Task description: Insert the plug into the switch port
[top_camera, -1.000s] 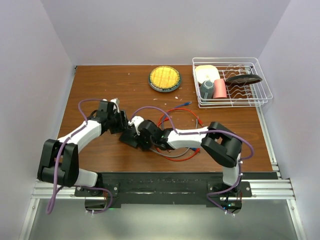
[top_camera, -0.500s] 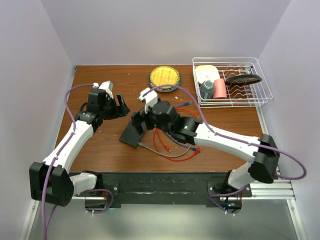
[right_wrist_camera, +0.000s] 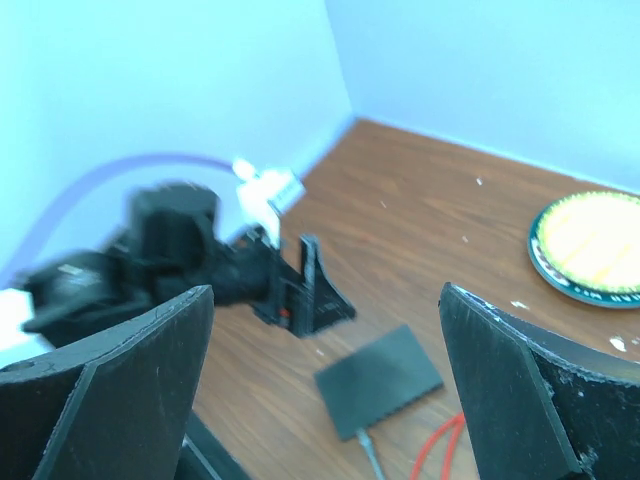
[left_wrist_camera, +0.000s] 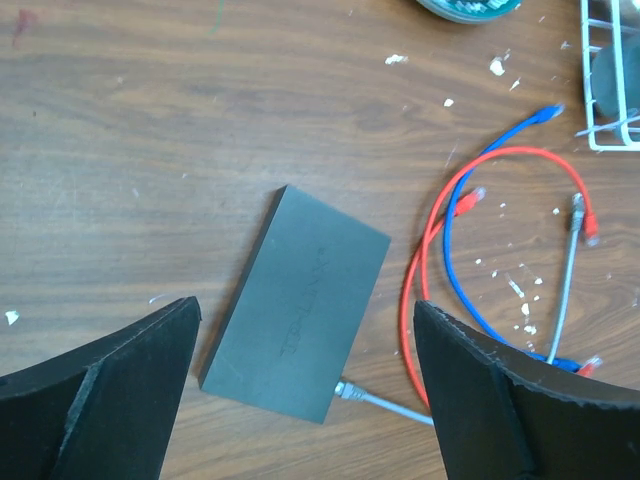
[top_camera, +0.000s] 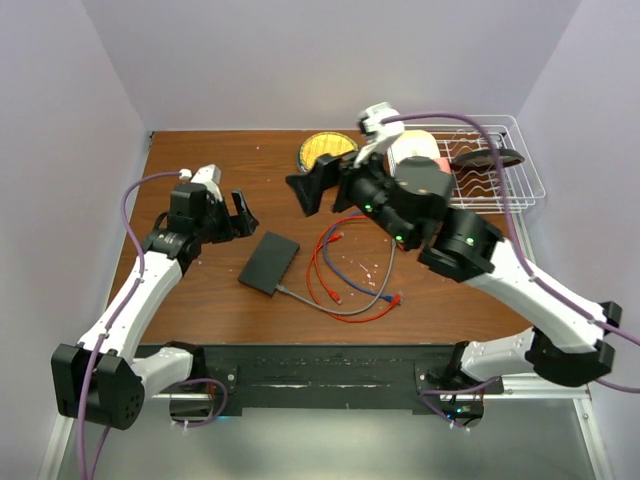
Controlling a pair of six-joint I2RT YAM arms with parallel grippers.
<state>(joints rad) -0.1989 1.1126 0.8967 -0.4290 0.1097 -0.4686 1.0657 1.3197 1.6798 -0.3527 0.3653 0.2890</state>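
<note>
From above, my left pincer (top_camera: 240, 212) and right pincer (top_camera: 308, 190) have both let go and lifted, jaws apart. The switch (top_camera: 269, 263) lies on the table between them. Left wrist: the grey plug (left_wrist_camera: 346, 390) seems seated in it. Right wrist, blurred: the switch sits below, untouched.

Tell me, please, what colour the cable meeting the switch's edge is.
Grey; the cable at the switch shows best in the left wrist view.
</note>
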